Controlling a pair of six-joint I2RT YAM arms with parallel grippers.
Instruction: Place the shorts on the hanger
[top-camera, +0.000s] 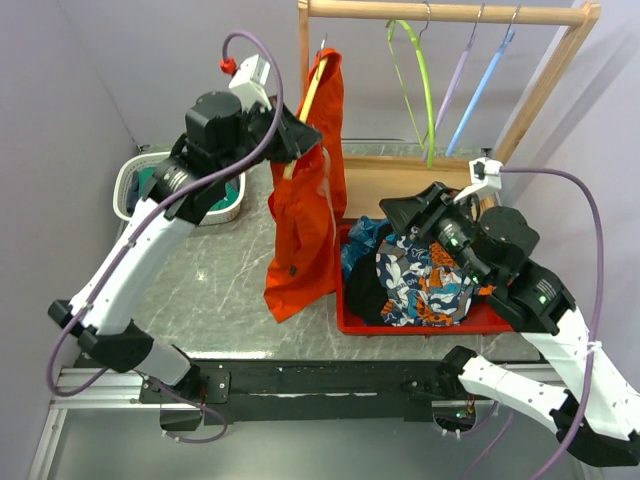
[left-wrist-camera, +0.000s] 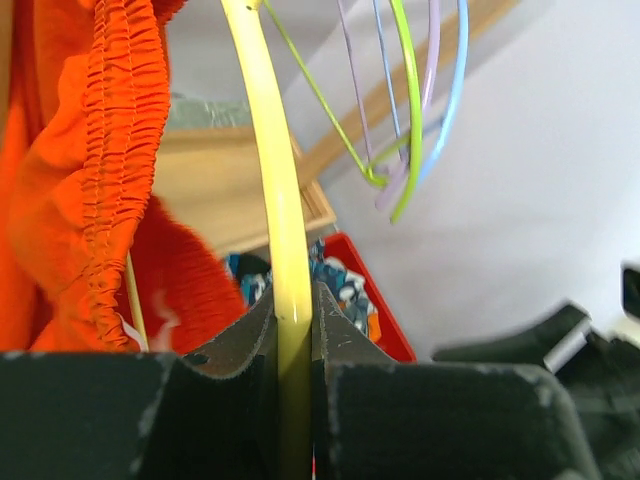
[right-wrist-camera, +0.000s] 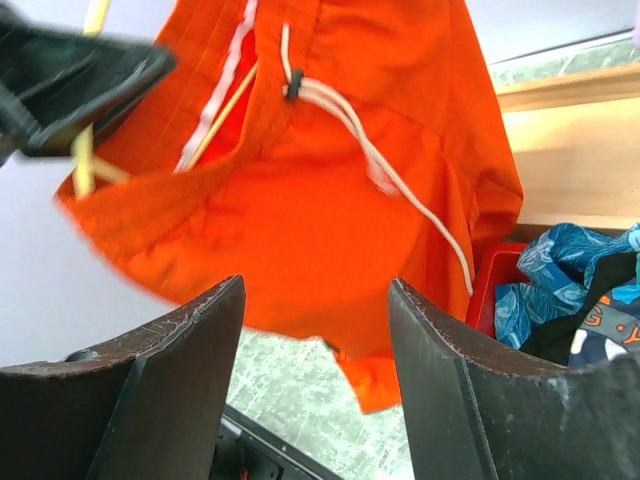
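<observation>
The orange shorts (top-camera: 305, 200) hang draped on the yellow hanger (top-camera: 313, 88), whose hook is up at the wooden rail's left end. My left gripper (top-camera: 300, 135) is shut on the hanger's yellow arm (left-wrist-camera: 285, 250); the shorts' gathered waistband (left-wrist-camera: 120, 150) hangs just beside it. My right gripper (top-camera: 400, 215) is open and empty, apart from the shorts on its left. In the right wrist view the shorts (right-wrist-camera: 330, 170) with the white drawstring (right-wrist-camera: 400, 180) hang beyond its open fingers (right-wrist-camera: 190, 370), not touching them.
A wooden rack (top-camera: 450, 12) holds lime green (top-camera: 420, 80), lilac (top-camera: 458, 75) and blue (top-camera: 490, 80) hangers. A red tray (top-camera: 420, 322) of patterned clothes lies under my right arm. A white basket (top-camera: 135, 175) with clothes stands at the back left.
</observation>
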